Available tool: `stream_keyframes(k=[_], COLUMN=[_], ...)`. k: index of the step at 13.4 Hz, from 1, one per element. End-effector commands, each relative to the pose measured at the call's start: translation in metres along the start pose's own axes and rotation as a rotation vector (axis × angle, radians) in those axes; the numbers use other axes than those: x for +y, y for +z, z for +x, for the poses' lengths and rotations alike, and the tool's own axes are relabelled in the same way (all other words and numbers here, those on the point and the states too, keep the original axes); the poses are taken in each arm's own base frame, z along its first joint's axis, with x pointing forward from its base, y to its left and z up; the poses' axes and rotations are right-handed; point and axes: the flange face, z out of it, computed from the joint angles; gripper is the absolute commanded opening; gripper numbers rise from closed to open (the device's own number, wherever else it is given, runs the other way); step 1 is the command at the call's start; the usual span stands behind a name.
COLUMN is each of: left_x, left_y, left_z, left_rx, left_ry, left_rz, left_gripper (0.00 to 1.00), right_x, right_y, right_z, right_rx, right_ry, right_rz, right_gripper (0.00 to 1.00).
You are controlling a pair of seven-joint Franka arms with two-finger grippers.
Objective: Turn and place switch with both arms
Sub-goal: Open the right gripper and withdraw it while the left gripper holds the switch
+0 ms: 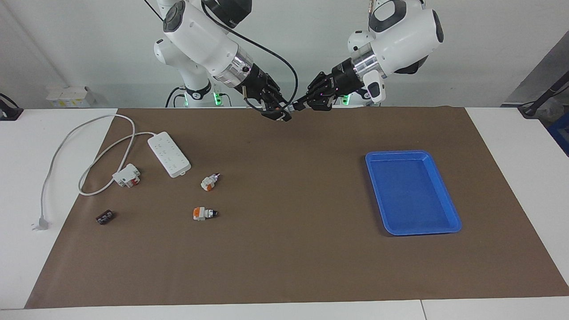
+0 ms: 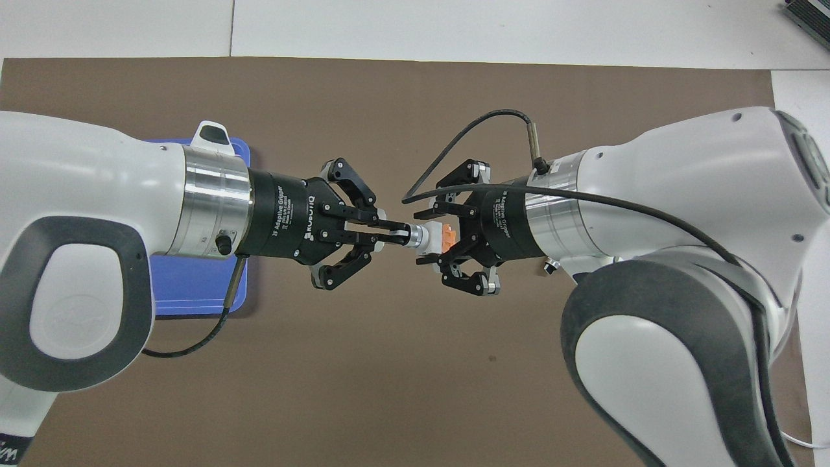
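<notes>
- We have the small push-button switch with a white body, an orange block at one end and a dark knob tip (image 2: 429,237) held up in the air between the two pincers, over the brown mat (image 1: 284,249) at the robots' end of the worktop (image 1: 58,133).
- Our right pincer (image 2: 436,244) is opening around the orange end of that switch, as the overhead view shows.
- Our left pincer (image 2: 389,232) meets it from the blue tray's end, its fingertips drawn together on the dark knob tip; only the left pincer is now grasping the piece.
- We judge this to be the handover: the switch is gripped at the knob end and is being passed across.
- The next move calls for the right pincer to draw back while the left grip stays firm, since the knob end is narrow and could slip or twist.
- After that, we expect the left arm to carry the switch to the shallow blue plastic tray (image 1: 448,209), which lies toward the left arm's end.
- Two more orange-and-white switches (image 1: 209,182) (image 1: 203,214) lie on the mat toward the right arm's end, near the white power strip (image 1: 169,154).
</notes>
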Motion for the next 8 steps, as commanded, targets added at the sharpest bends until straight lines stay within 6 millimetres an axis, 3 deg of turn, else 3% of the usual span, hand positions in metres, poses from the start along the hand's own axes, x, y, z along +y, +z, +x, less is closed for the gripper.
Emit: stream_keyframes(k=[1, 5, 8], left_x=[-0.007, -0.007, -0.005], left_y=[-0.009, -0.009, -0.012], left_z=[-0.006, -0.002, 0.008], left_rx=[0.022, 0.069, 0.153], left_ry=[-0.007, 0.022, 0.108], left_rz=[0.011, 0.01, 0.006], left_gripper=[0.0, 0.0, 0.0], right_x=[0.005, 0.013, 0.012], right_y=[-0.006, -0.045, -0.057], right_z=[0.011, 0.042, 0.059], right_rx=[0.037, 0.106, 0.25], right_ry=[-0.072, -0.264, -0.443], right_rz=[-0.039, -0.105, -0.125], right_gripper=[1.0, 1.0, 1.0])
